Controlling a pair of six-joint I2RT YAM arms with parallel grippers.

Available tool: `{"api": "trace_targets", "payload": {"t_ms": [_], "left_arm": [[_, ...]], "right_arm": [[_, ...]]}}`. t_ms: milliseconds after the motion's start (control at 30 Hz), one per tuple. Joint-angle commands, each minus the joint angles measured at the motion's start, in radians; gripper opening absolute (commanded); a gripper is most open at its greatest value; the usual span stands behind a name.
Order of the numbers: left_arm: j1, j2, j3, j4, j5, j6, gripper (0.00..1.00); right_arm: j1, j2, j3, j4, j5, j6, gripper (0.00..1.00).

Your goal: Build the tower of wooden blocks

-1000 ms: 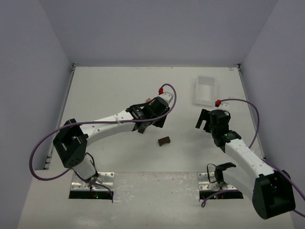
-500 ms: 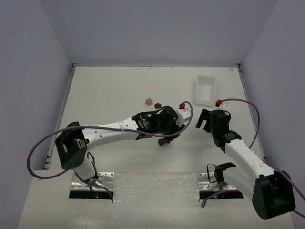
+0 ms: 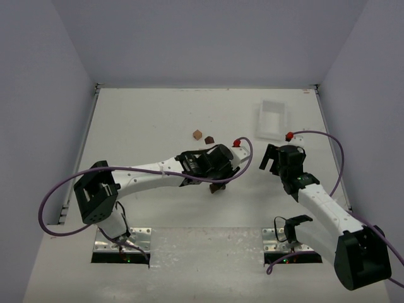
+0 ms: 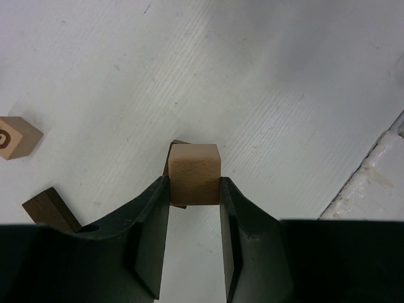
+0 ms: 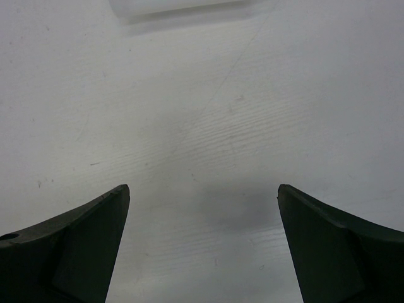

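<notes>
My left gripper (image 4: 194,184) is shut on a light tan wood block (image 4: 194,173). It holds the block just over a dark brown block, of which only an edge (image 4: 174,146) shows behind it. In the top view that dark brown block (image 3: 216,188) peeks out below the left gripper (image 3: 218,179). A tan block with a printed mark (image 4: 16,137) and another dark brown block (image 4: 49,208) lie loose to the left; the top view shows them (image 3: 197,134) (image 3: 209,139) farther back. My right gripper (image 5: 202,187) is open and empty over bare table (image 3: 272,158).
A white rectangular plastic tray (image 3: 271,120) lies at the back right, its near edge (image 5: 177,5) at the top of the right wrist view. A rough white strip (image 4: 379,183) lies to the right of the left gripper. Purple cables loop off both arms.
My left arm swung from beside the two loose blocks to the right and nearer, carrying the tan block over the dark brown block. The right arm has not moved.
</notes>
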Motion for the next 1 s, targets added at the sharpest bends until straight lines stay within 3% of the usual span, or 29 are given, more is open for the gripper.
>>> {"api": "trace_targets", "payload": {"t_ms": [0,467,967], "left_arm": [[-0.002,0.019,0.006,-0.008,-0.071,-0.066,0.00],[-0.002,0.033,-0.035,-0.024,-0.084,-0.108,0.00],[-0.001,0.037,-0.088,0.054,-0.027,0.000,0.02]], "right_arm": [[0.000,0.008,0.028,0.015,0.023,0.010,0.99],[-0.001,0.009,0.033,0.006,0.021,0.012,0.99],[0.000,0.028,0.037,0.008,0.001,0.002,0.99]]}}
